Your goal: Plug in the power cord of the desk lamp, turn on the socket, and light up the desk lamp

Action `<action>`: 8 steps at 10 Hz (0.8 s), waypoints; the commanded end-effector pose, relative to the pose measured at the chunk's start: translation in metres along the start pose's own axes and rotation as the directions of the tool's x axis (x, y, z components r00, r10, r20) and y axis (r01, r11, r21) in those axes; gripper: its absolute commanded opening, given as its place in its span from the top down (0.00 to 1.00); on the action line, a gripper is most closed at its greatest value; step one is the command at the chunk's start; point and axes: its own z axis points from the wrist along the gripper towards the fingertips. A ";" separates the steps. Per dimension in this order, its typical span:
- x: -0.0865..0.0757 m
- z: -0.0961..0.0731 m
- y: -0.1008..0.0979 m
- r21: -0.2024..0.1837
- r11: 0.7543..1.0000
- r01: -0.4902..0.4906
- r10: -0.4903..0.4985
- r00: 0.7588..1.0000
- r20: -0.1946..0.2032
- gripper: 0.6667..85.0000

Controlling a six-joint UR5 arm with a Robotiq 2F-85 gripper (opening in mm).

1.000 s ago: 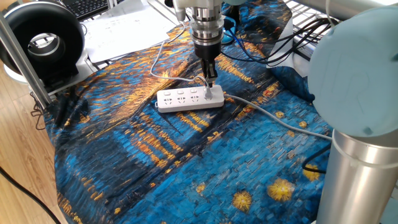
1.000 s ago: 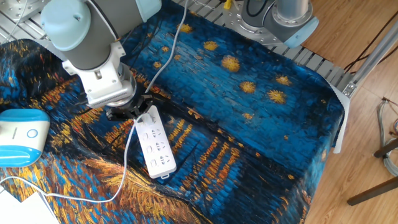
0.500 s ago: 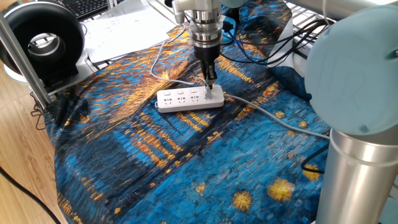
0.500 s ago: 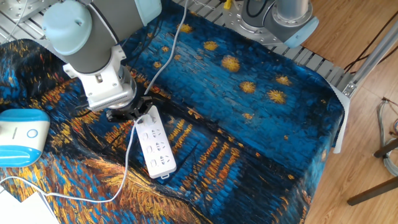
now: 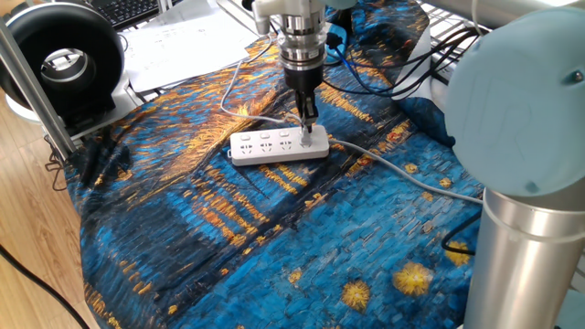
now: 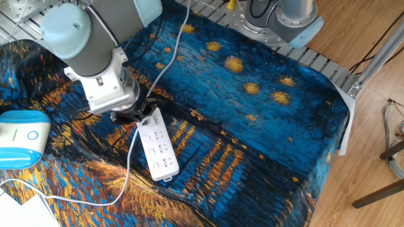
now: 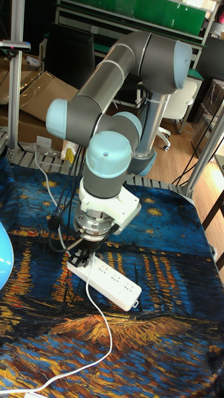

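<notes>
In one fixed view, the gripper stood vertical over the right end of the socket, fingers pinched on the plug of the power cord; seating depth was unclear. In the other fixed view, the socket lay on the patterned cloth, the desk lamp at far left. In the tall fixed view, the cord trailed toward the near edge.

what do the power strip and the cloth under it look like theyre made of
The power strip looks like smooth white moulded plastic: even colour, rounded edges. The cloth seems a printed woven fabric, matte, judging by its wrinkles and folds over the table; exact fibre cannot be told.
</notes>
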 end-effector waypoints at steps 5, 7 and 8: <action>-0.006 0.004 -0.007 0.005 1.000 0.000 0.000 1.000 0.009 0.99; -0.005 0.003 -0.008 0.004 1.000 0.006 -0.006 1.000 -0.002 0.99; -0.005 0.002 -0.009 0.003 1.000 0.008 -0.008 1.000 -0.004 0.99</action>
